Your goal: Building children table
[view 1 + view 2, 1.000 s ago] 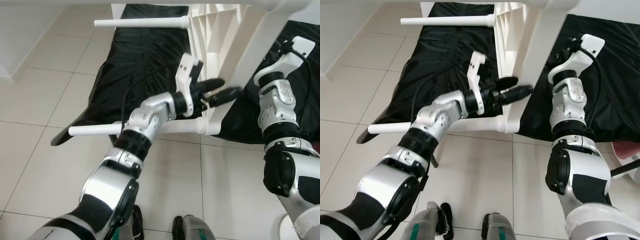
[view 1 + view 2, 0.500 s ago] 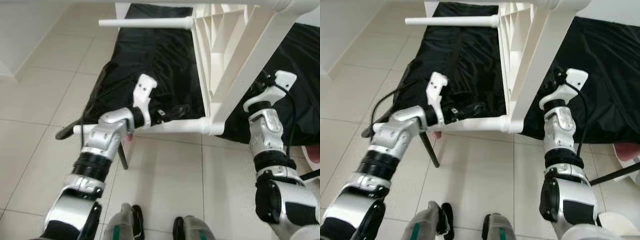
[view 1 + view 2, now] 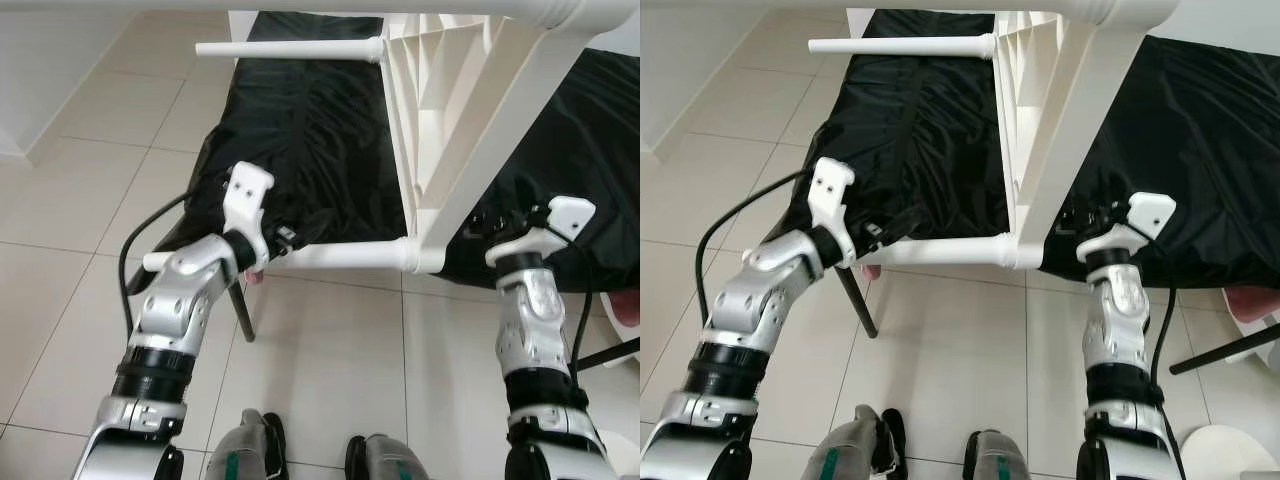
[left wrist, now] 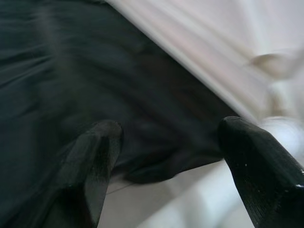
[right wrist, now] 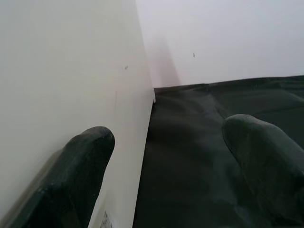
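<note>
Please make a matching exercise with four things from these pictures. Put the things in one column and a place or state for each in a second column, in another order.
Things:
1. left gripper
2. right gripper
3. black sheet
4. far white leg

Places or states:
A. spread over a table top, under the white frame
B. open, beside the table's flat white panel
C. sticks out sideways at the top of the view
D. open, by the near white leg

Pairs: 1-D, 2-B, 3-A, 4-C
</note>
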